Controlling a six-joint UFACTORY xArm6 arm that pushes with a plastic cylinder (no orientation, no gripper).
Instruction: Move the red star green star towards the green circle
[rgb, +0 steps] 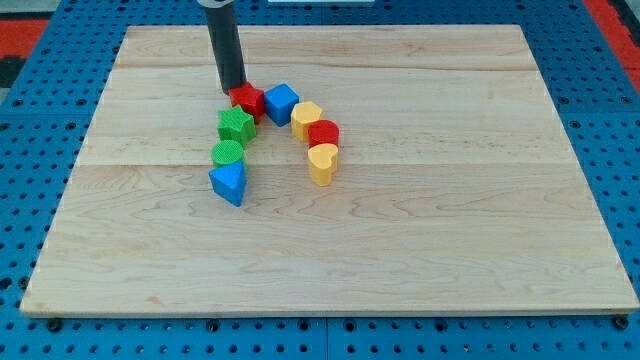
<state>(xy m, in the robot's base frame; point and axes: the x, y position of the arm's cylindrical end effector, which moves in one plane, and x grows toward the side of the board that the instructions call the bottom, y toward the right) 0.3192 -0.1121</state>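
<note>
My tip (232, 91) is at the upper left of the block group, touching or almost touching the upper-left side of the red star (247, 100). The green star (235, 125) lies just below the red star, touching it. The green circle (228, 153) lies directly below the green star, close against it. The dark rod rises from the tip to the view's top.
A blue triangle (229, 183) sits below the green circle. A blue cube (281, 103) is right of the red star. A yellow hexagon (306, 119), a red circle (323, 134) and a yellow heart (322, 163) form a column at the right. The wooden board (450, 230) lies on a blue pegboard.
</note>
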